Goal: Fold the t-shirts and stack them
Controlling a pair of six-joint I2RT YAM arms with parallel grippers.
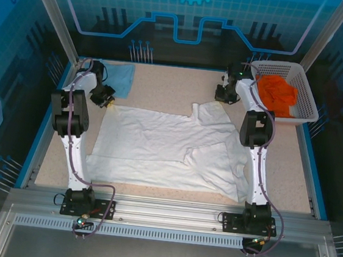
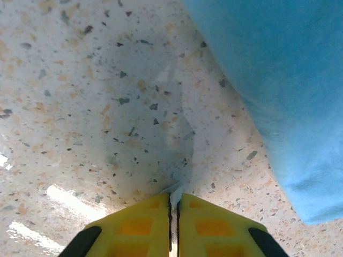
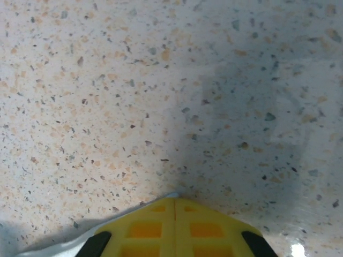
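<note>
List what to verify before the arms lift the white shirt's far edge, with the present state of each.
1. Left hand gripping the white t-shirt: ok. The fingers are shut with a sliver of white cloth pinched between the tips.
2. Right hand gripping the same shirt: ok. The fingers are shut, with white cloth showing at the tips.
3. Shirt lying flat: not ok. Its right side is bunched and folded over.
4. Light blue cloth free of the left hand: ok. It lies beside the fingers without touching them.
5. Basket off the white shirt: ok. It sits apart at the far right corner.
</note>
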